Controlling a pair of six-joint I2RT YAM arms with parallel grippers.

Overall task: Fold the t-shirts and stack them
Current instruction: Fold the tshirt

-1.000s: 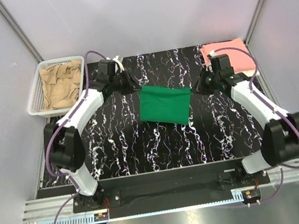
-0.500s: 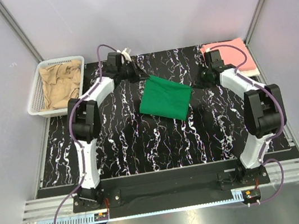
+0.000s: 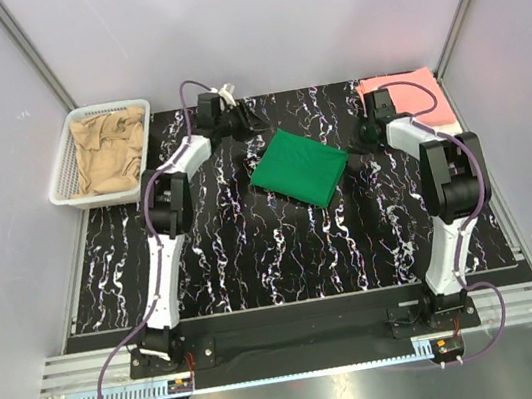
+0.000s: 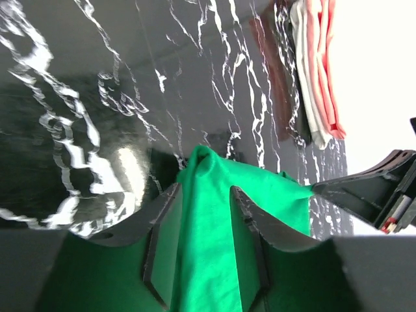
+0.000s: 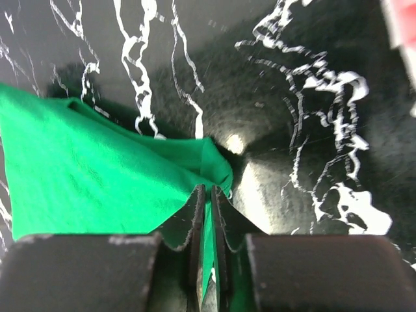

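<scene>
The folded green t-shirt lies flat in the middle of the black marbled worktop, well beyond the arm bases. At its far left corner the left tool stands spread with green cloth lying just beyond its fingertips, and at the right corner the right tool is pressed almost together, pinching a thin fold of that shirt. Farther back, the salmon pink t-shirt sits folded in the far right corner, and the tan t-shirt lies crumpled in the white basket off the far left edge.
</scene>
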